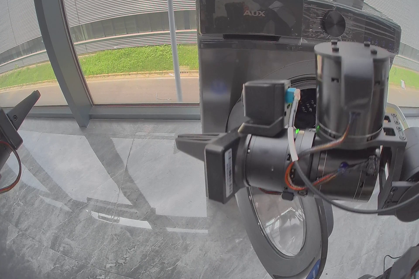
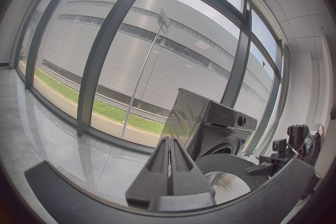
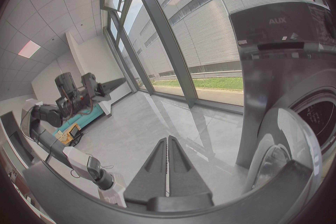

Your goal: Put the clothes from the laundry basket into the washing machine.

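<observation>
Washing machine [image 1: 262, 57]: it stands on the grey stone floor [image 1: 131, 188] in front of the window wall [image 1: 122, 9]. In the head view it is ahead of you, right of centre. The top has a dark control panel with a round knob [image 1: 334, 24] toward its right end.

Door [image 1: 279, 227]: open and swung out toward you, low in the head view, with the glass porthole catching the light. The drum [image 1: 307, 106] shows dark behind it, with a patch of perforated wall visible. The right arm hides most of the mouth, so you cannot tell what is inside.

Right claw [image 1: 181, 142]: it hangs in the air in front of the machine, above the open door. It points toward the robot's left, with the tip past the machine's left edge. In its wrist view the two fingers [image 3: 155, 165] are pressed flat together with only a hairline seam between them and nothing pinched.

Left claw [image 1: 34, 97]: it sits at the far left edge of the head view, raised off the floor and well apart from both the machine and the right claw. Its wrist view looks across the floor at the machine's side and open door. Its fingers [image 2: 157, 168] are pressed together with nothing between them.

Right wrist view, behind the left arm: a teal shape [image 3: 84, 119] and something yellowish [image 3: 68, 133] lie low by the white wall. Both are too small to identify.
</observation>
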